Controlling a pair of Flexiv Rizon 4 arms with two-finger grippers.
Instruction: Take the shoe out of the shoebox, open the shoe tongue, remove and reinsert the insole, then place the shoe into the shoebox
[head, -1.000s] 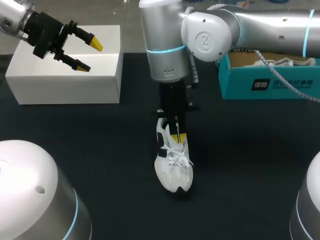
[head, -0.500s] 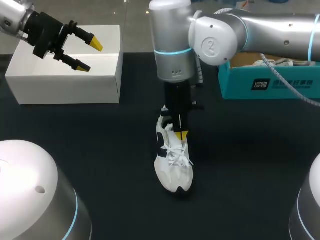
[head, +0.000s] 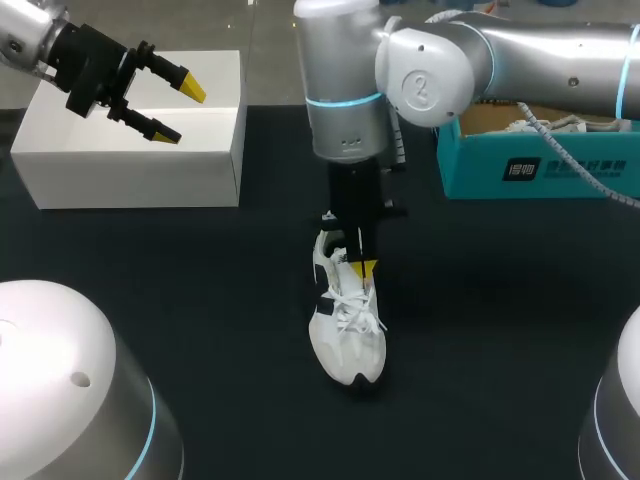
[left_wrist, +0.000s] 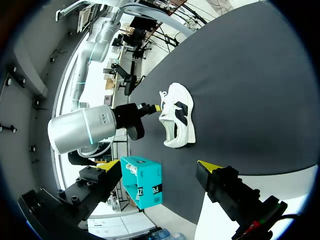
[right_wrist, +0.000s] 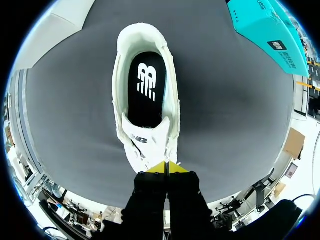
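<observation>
- A big white box (head: 130, 135) sits at the far left corner of the table.
- The table (head: 500, 330) has a flat black top, dark all over.

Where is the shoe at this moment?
In the head view the shoe lies mid-table, outside the teal shoebox at the back right, with the right hand at its tongue.

White shoe (head: 347, 335) upright, black insole (right_wrist: 146, 90) inside; teal shoebox (head: 540, 165) well apart.
</observation>
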